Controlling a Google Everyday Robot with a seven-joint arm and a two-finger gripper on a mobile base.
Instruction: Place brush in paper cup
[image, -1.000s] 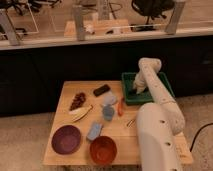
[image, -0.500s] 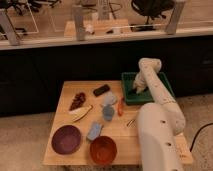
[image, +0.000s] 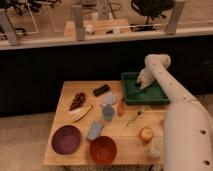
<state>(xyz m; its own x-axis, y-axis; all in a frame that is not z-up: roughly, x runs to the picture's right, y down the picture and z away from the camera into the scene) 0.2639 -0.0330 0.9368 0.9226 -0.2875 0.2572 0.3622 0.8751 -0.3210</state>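
My gripper (image: 140, 83) is at the end of the white arm (image: 165, 82), raised over the green tray (image: 150, 97) at the table's back right. A small dark shape is held in the gripper; I cannot tell whether it is the brush. A pale, cup-like shape (image: 155, 148) at the front right edge, half hidden by my arm, may be the paper cup. A thin utensil (image: 135, 118) lies on the wood in front of the tray.
On the wooden table (image: 75, 150) are a purple bowl (image: 66, 138), an orange bowl (image: 103, 149), blue items (image: 107, 112), a dark block (image: 101, 90), red fruit (image: 77, 100), a banana (image: 82, 113), an orange stick (image: 120, 106) and a round orange thing (image: 146, 133). A dark wall stands behind.
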